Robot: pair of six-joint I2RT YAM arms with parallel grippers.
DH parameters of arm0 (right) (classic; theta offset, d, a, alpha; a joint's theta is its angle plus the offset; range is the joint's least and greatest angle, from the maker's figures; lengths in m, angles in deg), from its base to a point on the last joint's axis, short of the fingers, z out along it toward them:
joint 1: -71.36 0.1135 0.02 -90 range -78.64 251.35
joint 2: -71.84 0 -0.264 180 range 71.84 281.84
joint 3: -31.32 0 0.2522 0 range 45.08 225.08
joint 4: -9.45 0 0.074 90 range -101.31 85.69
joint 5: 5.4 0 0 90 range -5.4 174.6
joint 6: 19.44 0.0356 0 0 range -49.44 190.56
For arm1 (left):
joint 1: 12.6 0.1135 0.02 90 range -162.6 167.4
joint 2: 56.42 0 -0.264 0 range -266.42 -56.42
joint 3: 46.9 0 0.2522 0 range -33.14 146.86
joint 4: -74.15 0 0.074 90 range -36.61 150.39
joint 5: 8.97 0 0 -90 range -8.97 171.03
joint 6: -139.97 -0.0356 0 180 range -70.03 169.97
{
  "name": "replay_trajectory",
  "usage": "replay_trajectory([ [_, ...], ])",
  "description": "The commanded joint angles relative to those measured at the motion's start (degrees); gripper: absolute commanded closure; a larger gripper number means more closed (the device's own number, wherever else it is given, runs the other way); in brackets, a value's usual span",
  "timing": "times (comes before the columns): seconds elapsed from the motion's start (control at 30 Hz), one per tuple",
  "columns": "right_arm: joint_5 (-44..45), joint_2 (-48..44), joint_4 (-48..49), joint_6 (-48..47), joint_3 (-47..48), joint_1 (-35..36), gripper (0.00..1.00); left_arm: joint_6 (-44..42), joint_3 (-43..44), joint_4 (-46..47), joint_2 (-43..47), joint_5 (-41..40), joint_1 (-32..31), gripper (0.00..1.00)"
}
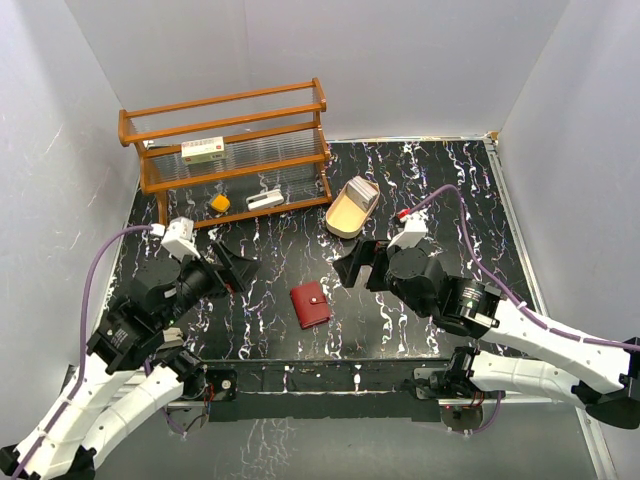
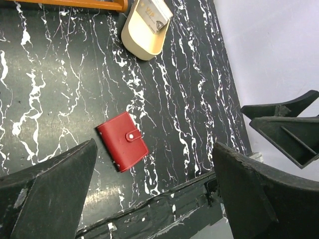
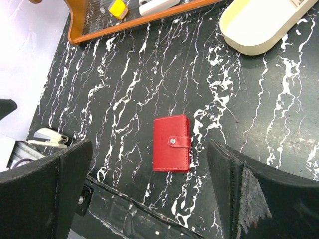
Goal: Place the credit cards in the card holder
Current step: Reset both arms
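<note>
The card holder [image 1: 311, 304] is a small red wallet lying flat and snapped shut on the black marbled table, between the two arms; it also shows in both wrist views [image 2: 122, 141] [image 3: 172, 143]. The credit cards [image 1: 362, 190] are a pale stack leaning in the far end of a tan oval tray [image 1: 343, 218] behind the wallet, with the stack [image 2: 155, 12] also in the left wrist view. My left gripper [image 1: 238, 266] hovers open to the wallet's left, empty [image 2: 154, 199]. My right gripper [image 1: 358, 265] hovers open just right of the wallet, empty [image 3: 149, 194].
A wooden rack [image 1: 225, 140] stands at the back left with a white red-labelled box [image 1: 203, 150] on its shelf; a yellow item [image 1: 219, 203] and a white item [image 1: 265, 200] lie beneath. White walls close in three sides. The table's near edge [image 3: 124, 209] runs just below the wallet.
</note>
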Motion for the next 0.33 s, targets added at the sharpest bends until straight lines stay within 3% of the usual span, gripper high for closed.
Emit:
replay_trajectory([
  [0.0, 1.82, -0.93, 4.7, -0.86, 1.65, -0.11, 0.02, -1.93, 3.99, 1.05, -3.01, -0.12, 0.28, 0.01],
  [0.3, 1.75, -1.18, 5.23, -0.75, 0.5, -0.11, 0.02, -2.66, 4.0, 3.58, -4.31, 1.18, 0.28, 0.01],
])
